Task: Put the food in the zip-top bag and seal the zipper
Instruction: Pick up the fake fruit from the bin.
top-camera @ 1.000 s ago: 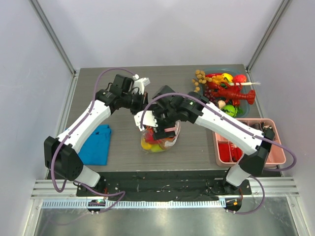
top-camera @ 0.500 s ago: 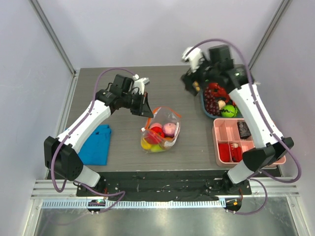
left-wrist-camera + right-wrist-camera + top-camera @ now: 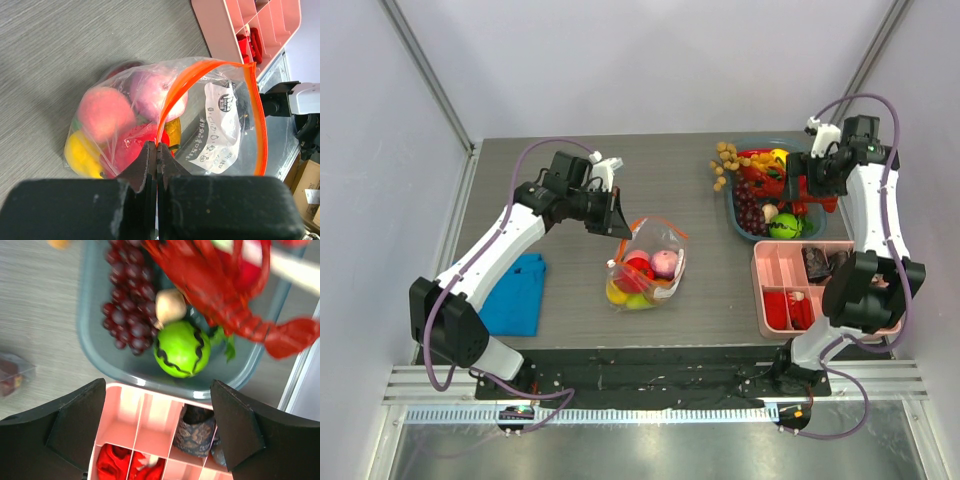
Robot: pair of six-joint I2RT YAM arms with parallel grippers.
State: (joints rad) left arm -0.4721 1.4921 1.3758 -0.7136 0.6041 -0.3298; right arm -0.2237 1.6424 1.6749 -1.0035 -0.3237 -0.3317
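The clear zip-top bag (image 3: 647, 265) stands at the table's middle with several toy fruits (image 3: 640, 272) inside: pink, red and yellow ones (image 3: 105, 115). My left gripper (image 3: 618, 222) is shut on the bag's orange zipper strip (image 3: 172, 105) at its left end and holds the mouth open. The white label (image 3: 217, 127) faces the camera. My right gripper (image 3: 818, 185) is open and empty above the grey bin (image 3: 745, 222) at the back right, over a green toy fruit (image 3: 181, 349), purple grapes (image 3: 127, 310) and a red lobster (image 3: 220, 285).
A pink divided tray (image 3: 770, 290) with red and dark items sits at the right front, also in the right wrist view (image 3: 145, 435). A folded blue cloth (image 3: 515, 293) lies at the left. A beige berry cluster (image 3: 724, 162) lies beside the bin.
My right arm has swung from the bag, across the back of the table, to above the grey bin. A pink fruit now lies in the bag. The left gripper has held still.
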